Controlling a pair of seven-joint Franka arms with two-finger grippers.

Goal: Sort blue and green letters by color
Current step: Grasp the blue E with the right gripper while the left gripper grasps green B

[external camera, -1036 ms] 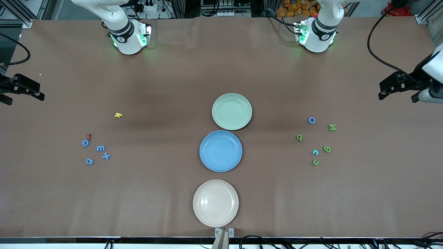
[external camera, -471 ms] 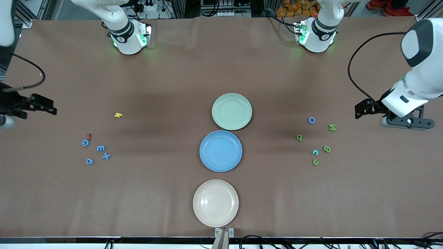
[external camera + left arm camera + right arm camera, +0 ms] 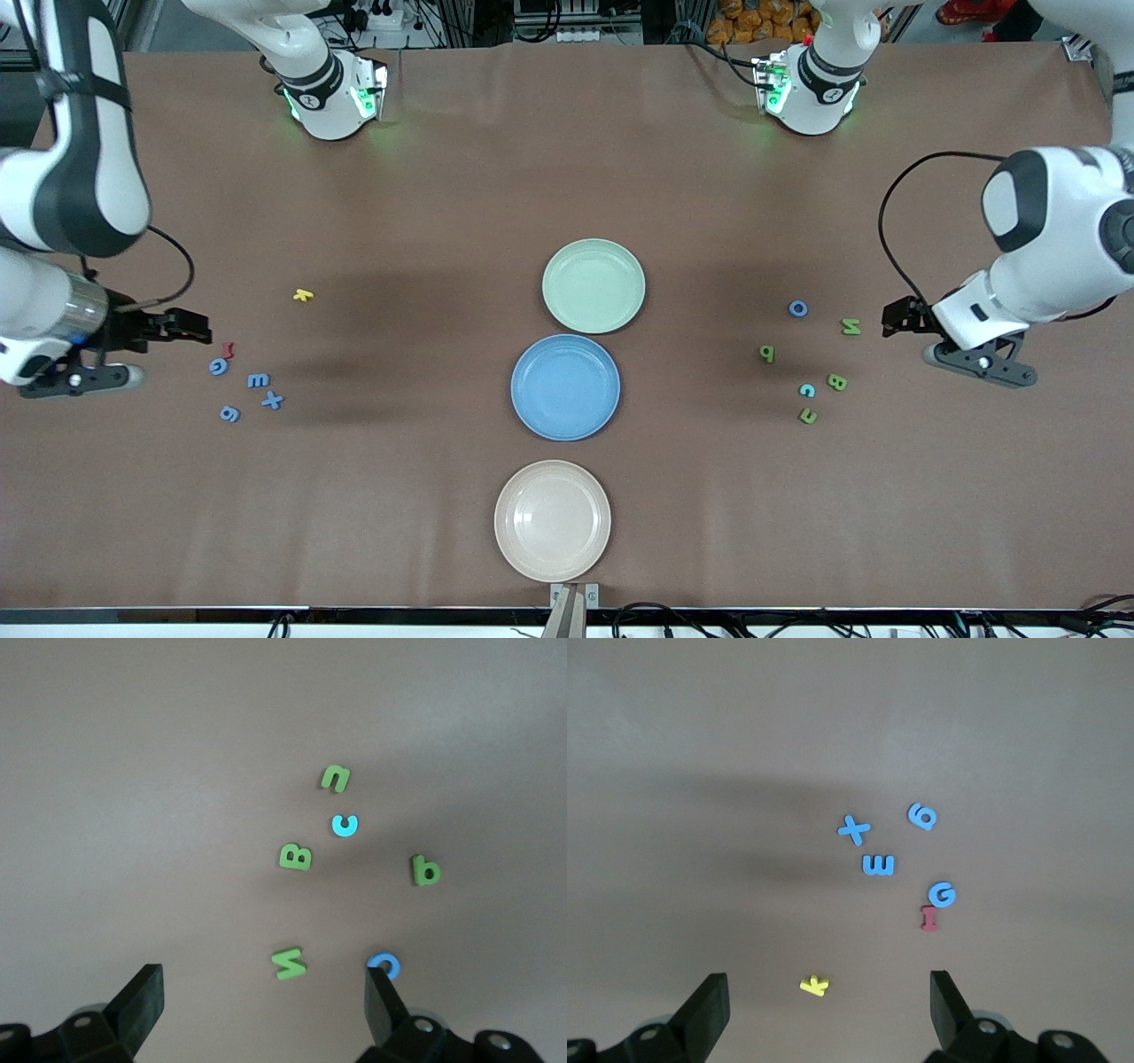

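while no letter had reached a plate, the left tool (image 3: pixel 893 317) hung spread beside the green letters (image 3: pixel 837 382); the right tool (image 3: pixel 197 336), spread, hung beside the blue letters (image 3: pixel 258 380), both seemingly placed to pick.

**Three plates in a row, letters at both ends**

Three plates (image 3: pixel 594 252) are set in a line at mid-table, running toward the front camera. One cluster of letters (image 3: pixel 807 390) is scattered toward the left arm's end, another cluster (image 3: pixel 257 380) toward the right arm's end. A lone letter (image 3: pixel 303 295) is placed farther from the camera than the second cluster, apart from it.
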